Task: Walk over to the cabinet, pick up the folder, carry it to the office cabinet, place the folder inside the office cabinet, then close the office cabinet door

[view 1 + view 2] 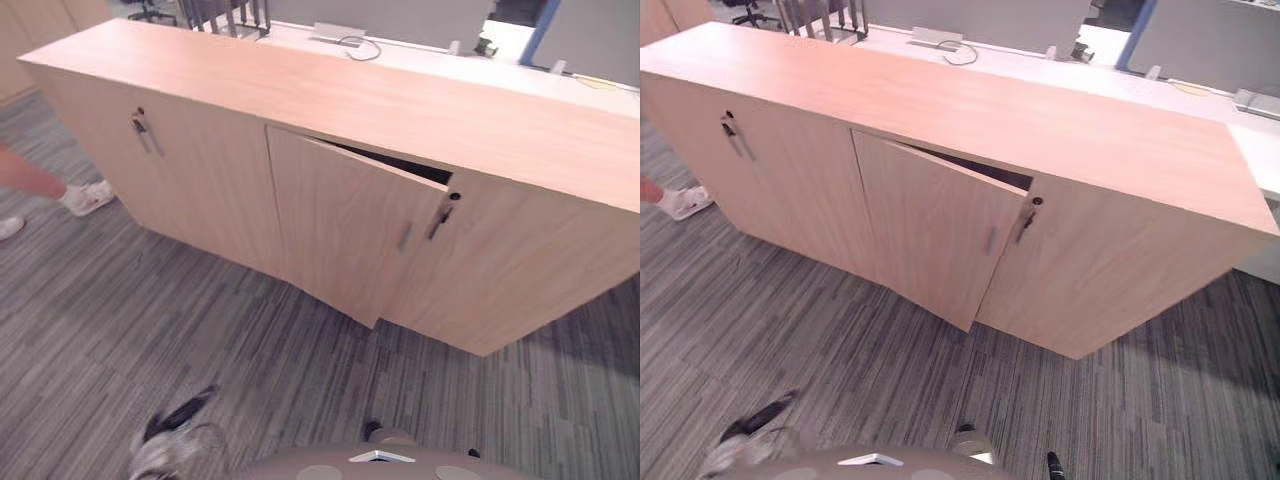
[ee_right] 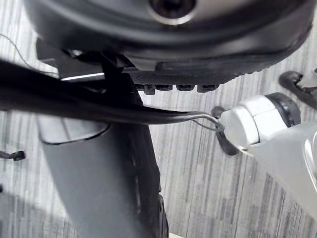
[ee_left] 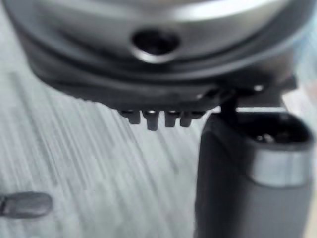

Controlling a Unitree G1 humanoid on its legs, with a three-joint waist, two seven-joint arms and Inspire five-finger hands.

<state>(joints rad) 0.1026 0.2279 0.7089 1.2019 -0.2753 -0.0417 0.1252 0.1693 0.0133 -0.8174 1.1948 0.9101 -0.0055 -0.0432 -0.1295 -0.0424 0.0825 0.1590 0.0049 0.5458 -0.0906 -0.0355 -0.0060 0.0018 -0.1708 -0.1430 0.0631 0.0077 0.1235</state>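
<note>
**Carpeted floor (image 1: 200, 330) before the office cabinet (image 1: 420, 120), middle door (image 1: 340, 230) ajar**

Both hands hang above the carpet with fingers slack and nothing in them: left hand (image 3: 242, 168), right hand (image 2: 99, 178). The folder is in neither; whether it lies behind the ajar door cannot be told. Judged step: closing that door. To do it well, approach squarely, lay flat fingers on the door face beside its handle (image 1: 405, 236), away from the hinge, and press steadily until flush. A person's shoe (image 1: 88, 197) stands near the cabinet's left end.
</note>
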